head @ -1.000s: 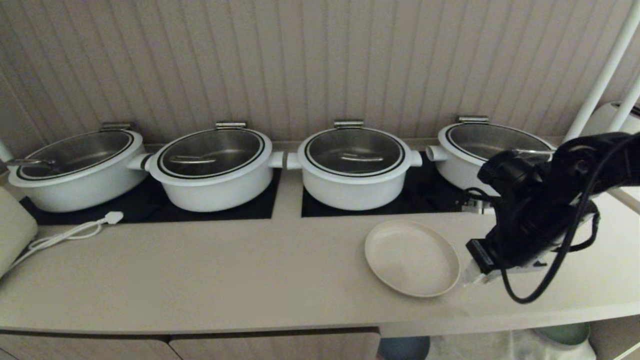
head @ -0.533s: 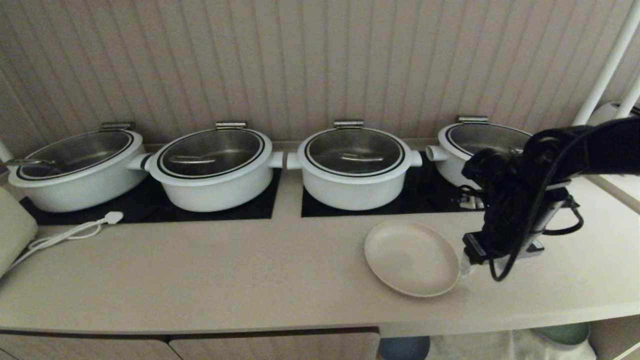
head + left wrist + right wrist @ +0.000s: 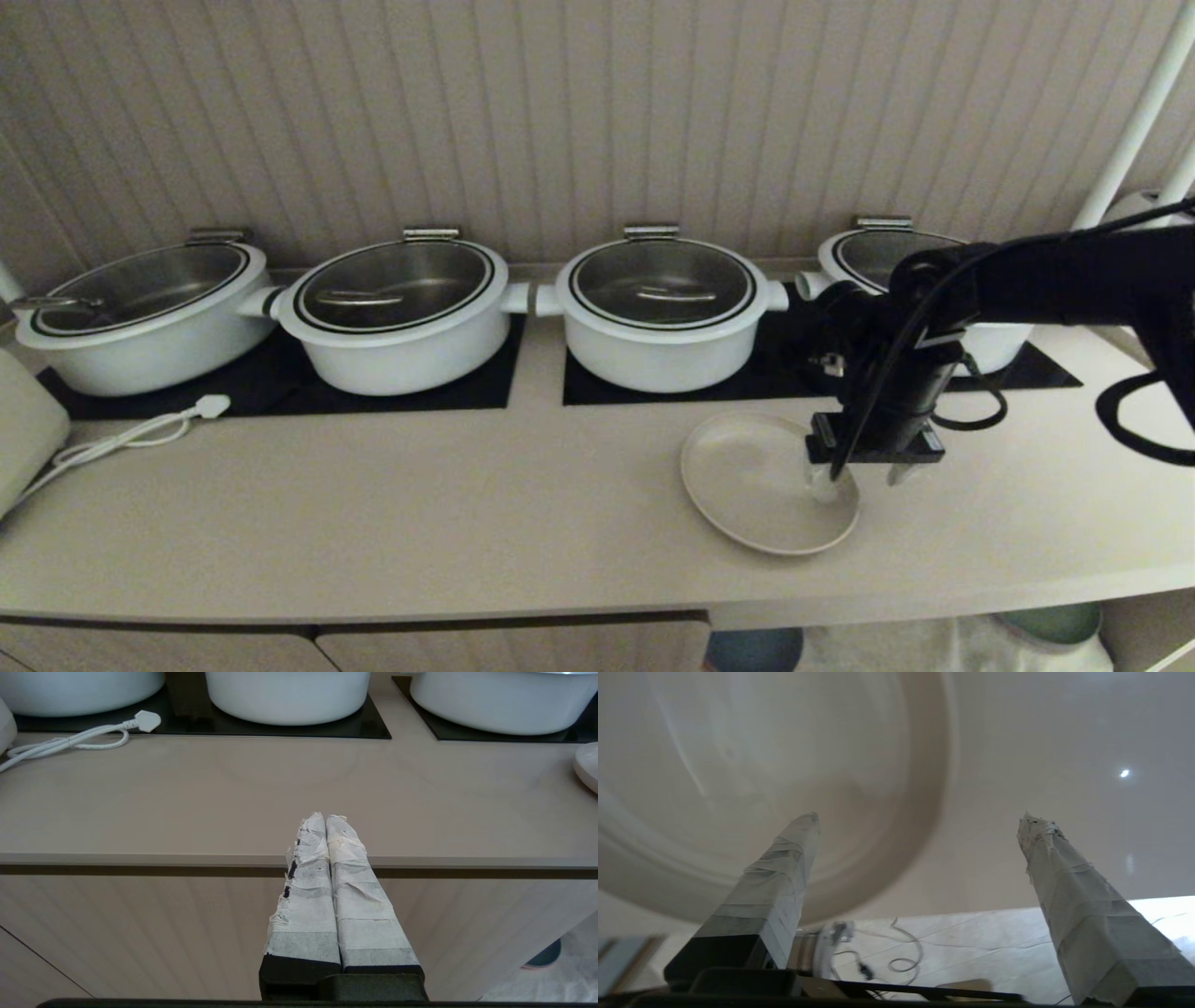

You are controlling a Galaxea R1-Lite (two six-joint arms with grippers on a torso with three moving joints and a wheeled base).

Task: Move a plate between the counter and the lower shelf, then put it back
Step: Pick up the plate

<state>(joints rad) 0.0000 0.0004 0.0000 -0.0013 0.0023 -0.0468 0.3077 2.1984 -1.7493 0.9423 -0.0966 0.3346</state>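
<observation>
Plate (image 3: 747,485), single, round and matte cream-beige with a low raised rim, lay flat on the counter (image 3: 420,523) in the head view, in front of the third pot from the left. Four white round pots (image 3: 658,317) stood in a row on two black rectangular hob panels (image 3: 411,387), each with a shiny metal lid and a stubby side handle. One white cable with a plug (image 3: 210,406) lay on the smooth pale worktop near the left end. The right gripper (image 3: 859,485) hung tip-down over the plate's right edge, its two taped fingers spread wide with nothing between them: one finger stood over the plate's inside, the other over the counter just beyond the rim. A ribbed wall panel (image 3: 560,112) rose behind the pots.

In the left wrist view, the left gripper (image 3: 325,819) was parked in front of the counter's thick front edge, its two white-taped fingers pressed together and empty. Parts of three pots, the cable and a sliver of the plate (image 3: 588,767) showed beyond it.

In the right wrist view, the two wrapped, tapering fingers (image 3: 782,872) stood far apart, holding nothing, straddling the curved rim of the plate (image 3: 784,765), with bare counter (image 3: 1041,742) beside it. Whether either tip touched could not be told.
</observation>
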